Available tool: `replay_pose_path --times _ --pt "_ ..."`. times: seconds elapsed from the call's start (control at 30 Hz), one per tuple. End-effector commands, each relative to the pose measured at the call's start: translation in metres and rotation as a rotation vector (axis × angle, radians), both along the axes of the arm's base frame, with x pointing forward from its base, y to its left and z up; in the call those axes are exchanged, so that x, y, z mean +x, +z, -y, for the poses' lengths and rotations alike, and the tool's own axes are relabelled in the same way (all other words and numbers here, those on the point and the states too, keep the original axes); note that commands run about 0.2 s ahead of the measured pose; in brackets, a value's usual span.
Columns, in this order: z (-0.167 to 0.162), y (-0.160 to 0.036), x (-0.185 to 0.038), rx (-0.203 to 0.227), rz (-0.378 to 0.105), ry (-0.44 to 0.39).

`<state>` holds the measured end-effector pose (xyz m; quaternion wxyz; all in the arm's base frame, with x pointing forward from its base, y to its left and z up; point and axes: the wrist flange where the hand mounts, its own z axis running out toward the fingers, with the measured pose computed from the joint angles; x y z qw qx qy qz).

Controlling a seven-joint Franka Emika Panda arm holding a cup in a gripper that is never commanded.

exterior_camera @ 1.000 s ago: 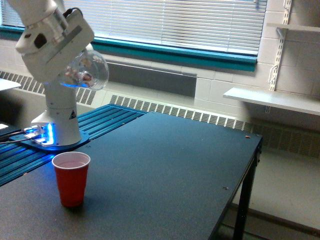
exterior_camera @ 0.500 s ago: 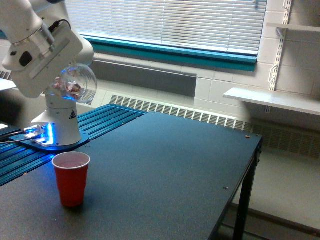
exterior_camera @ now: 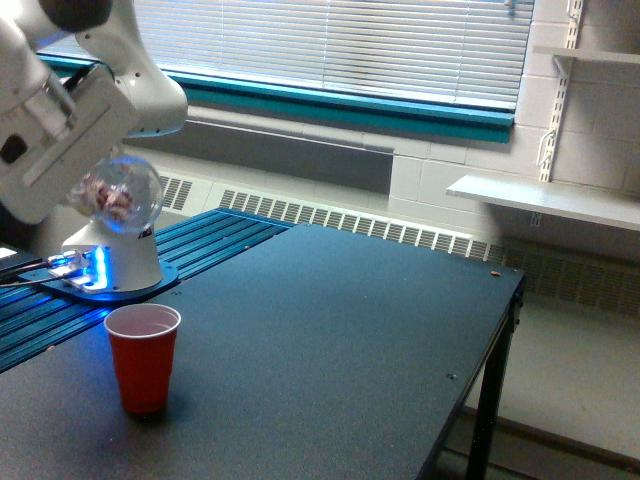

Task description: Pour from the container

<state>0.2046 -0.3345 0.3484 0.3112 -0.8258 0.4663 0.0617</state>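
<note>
A clear glass container [exterior_camera: 118, 196] with a wide flared rim hangs in the air at the exterior view's left, tilted with its mouth facing toward the right and the camera. Small reddish-brown bits show inside it. My gripper [exterior_camera: 75, 185] is shut on the container; its fingers are hidden behind the white wrist housing and the glass. A red plastic cup [exterior_camera: 143, 356] stands upright on the dark table, below and slightly right of the container, with a pale pinkish inside showing near its rim.
The dark table [exterior_camera: 330, 350] runs to an edge at the right, with open floor beyond. The arm's white base [exterior_camera: 112, 262] with blue lights stands on a blue ribbed mat behind the red cup. Window blinds, a radiator and wall shelves lie farther back.
The gripper and glass container have moved left and downward over the last second, closer to the red cup's height. The red cup has not moved.
</note>
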Motion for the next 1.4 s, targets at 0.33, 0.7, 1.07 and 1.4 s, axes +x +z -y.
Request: replay_pose_path --times 0.33,0.7,1.07,1.4 --pt "0.002 -0.055 0.02 0.014 -0.133 0.013" --pt "0.01 -0.058 0.027 0.041 -0.147 0.004" --pt "0.022 -0.056 0.023 0.092 -0.149 -0.037" --pt "0.031 -0.058 0.024 0.137 -0.14 -0.056"
